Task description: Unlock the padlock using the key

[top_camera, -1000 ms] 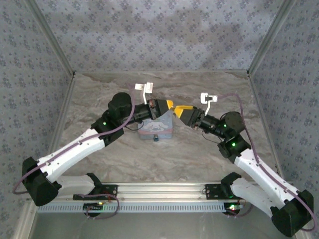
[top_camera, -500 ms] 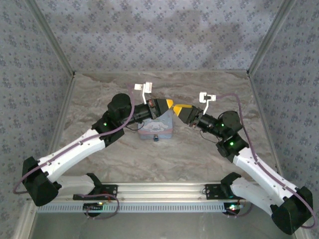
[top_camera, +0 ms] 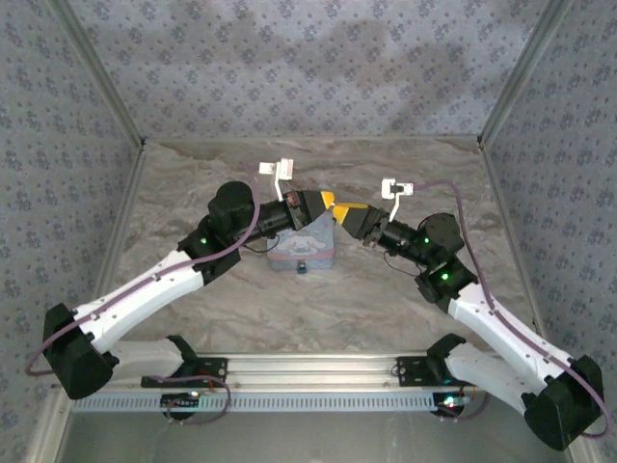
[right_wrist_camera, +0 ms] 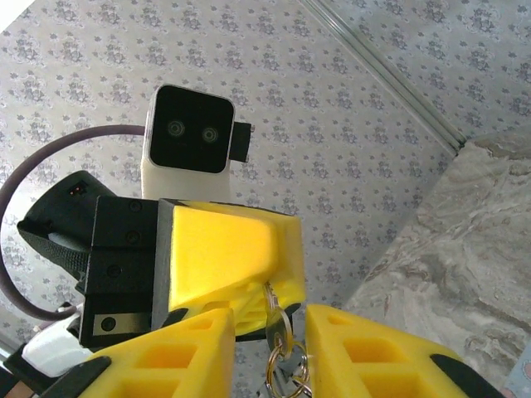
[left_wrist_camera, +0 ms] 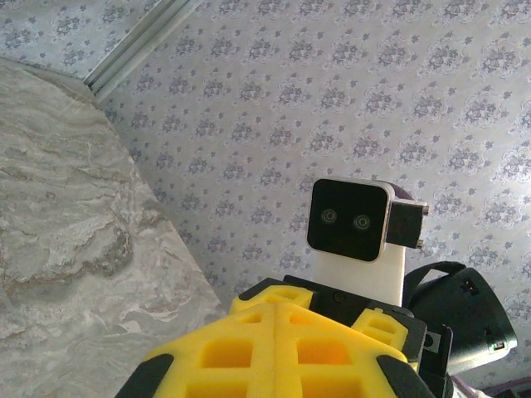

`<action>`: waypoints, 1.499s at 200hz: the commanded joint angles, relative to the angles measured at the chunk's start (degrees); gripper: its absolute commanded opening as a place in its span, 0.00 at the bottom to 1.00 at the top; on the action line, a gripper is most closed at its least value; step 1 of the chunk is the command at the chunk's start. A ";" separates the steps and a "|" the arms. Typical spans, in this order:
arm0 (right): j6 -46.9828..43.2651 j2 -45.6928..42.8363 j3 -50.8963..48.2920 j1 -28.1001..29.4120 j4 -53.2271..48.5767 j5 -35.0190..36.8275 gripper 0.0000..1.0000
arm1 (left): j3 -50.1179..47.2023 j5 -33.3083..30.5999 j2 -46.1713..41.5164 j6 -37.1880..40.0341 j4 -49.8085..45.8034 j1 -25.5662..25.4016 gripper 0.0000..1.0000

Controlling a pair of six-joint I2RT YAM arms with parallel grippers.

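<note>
- Located the left gripper (top_camera: pixel 329 201), a black two-finger tool with yellow tips, just above centre of the top view, over the far right corner of the pale blue cartoon-printed tin box (top_camera: pixel 307 247).
- Located the right gripper (top_camera: pixel 345 208), of the same build, immediately to its right, tips facing the left tool's tips and very close to them.
- Observed the left gripper (left_wrist_camera: pixel 274 332) at bottom centre of its own wrist view, both yellow lattice fingers pressed together along one seam with no gap.
- Noted the left gripper (right_wrist_camera: pixel 226 257) in the right wrist view as a yellow block at centre, clamped on the silver key above the metal key ring (right_wrist_camera: pixel 280 352), which hung from its underside toward bottom centre.
- Recorded the right gripper (right_wrist_camera: pixel 271 315) at the bottom edge of that view with fingers (right_wrist_camera: pixel 174 356) spread apart and the key ring hanging in the gap; saw no contact between ring and pads.
- Could not make out the key blade itself.
- Found the tiny dark padlock (top_camera: pixel 302 268) at the middle of the tin box's near face, just below centre of the top view, lower in the frame than both grippers and apart from them.
- Noted the tin box resting on the grey marbled table (top_camera: pixel 386 299), with blue-grey patterned walls (top_camera: pixel 318 68) across the upper frame.
</note>
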 commanded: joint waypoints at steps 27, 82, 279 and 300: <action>-0.45 0.40 1.80 0.22 0.69 1.08 0.17 | -0.35 -0.44 -1.55 -0.43 3.36 0.06 0.00; -0.86 0.10 1.79 -0.80 0.10 2.23 0.00 | -0.48 0.06 -1.81 -0.51 3.71 0.04 0.00; -26.60 3.78 13.12 -4.74 -38.82 11.95 0.00 | -9.09 -8.49 -11.40 6.89 -26.12 0.07 0.75; -29.56 8.15 14.48 -4.72 -39.99 14.20 0.00 | -16.69 -10.11 -13.13 4.59 -24.51 -0.79 0.77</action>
